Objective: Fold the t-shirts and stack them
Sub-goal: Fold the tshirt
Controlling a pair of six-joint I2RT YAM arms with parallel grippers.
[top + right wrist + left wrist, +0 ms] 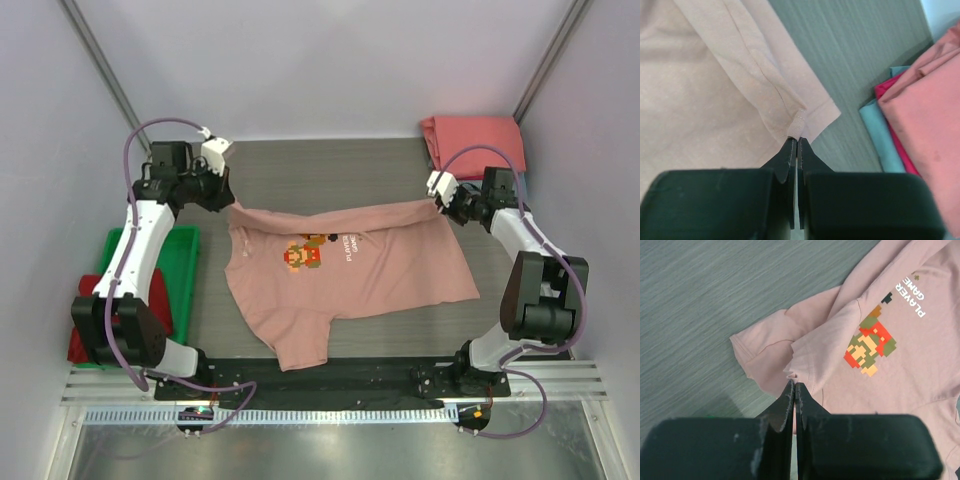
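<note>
A dusty-pink t-shirt [350, 275] with a pixel game-character print [303, 253] lies across the middle of the table, its far edge lifted and stretched between both grippers. My left gripper [222, 196] is shut on the shirt's far-left corner, seen in the left wrist view [793, 383]. My right gripper [440, 205] is shut on the hem corner at the far right, seen in the right wrist view [797, 139]. A stack of folded shirts [472, 140], coral-red on top, sits at the back right; teal and magenta layers show under it.
A green tray [180, 262] stands at the left edge of the table, beside the left arm, with dark red cloth [85, 335] in it. The arm bases and a black rail [330, 375] line the near edge.
</note>
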